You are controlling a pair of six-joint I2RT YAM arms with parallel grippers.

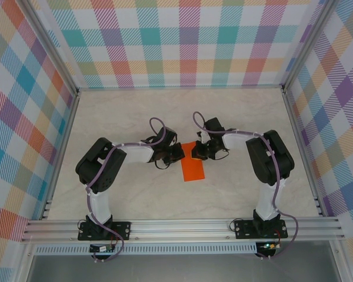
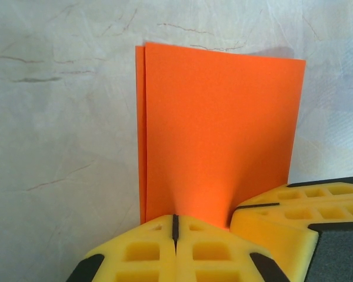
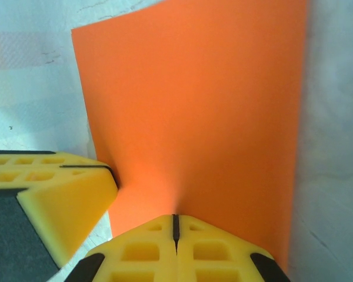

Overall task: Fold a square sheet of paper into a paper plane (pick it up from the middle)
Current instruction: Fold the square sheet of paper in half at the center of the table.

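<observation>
The square sheet of paper [image 1: 193, 169] is lying flat on the counter [image 1: 129, 117], near its middle, between my two arms. It is folded over on itself: in the left wrist view [image 2: 223, 135] a second orange layer is showing as a thin strip along its left edge. In the right wrist view [image 3: 194, 117] it is presenting one plain orange face.

My left end effector [image 1: 177, 154] is gripping the sheet at one edge. Its fingers are pressing together, and the paper is running into the seam between the tips [image 2: 175, 226].

My right end effector [image 1: 197, 151] is gripping the sheet just beside it, with its fingers together on the paper's face, in from the edges.

The two end effectors are sitting almost tip to tip over the far part of the sheet. Each wrist view is catching a yellow finger of the other one beside the paper.
</observation>
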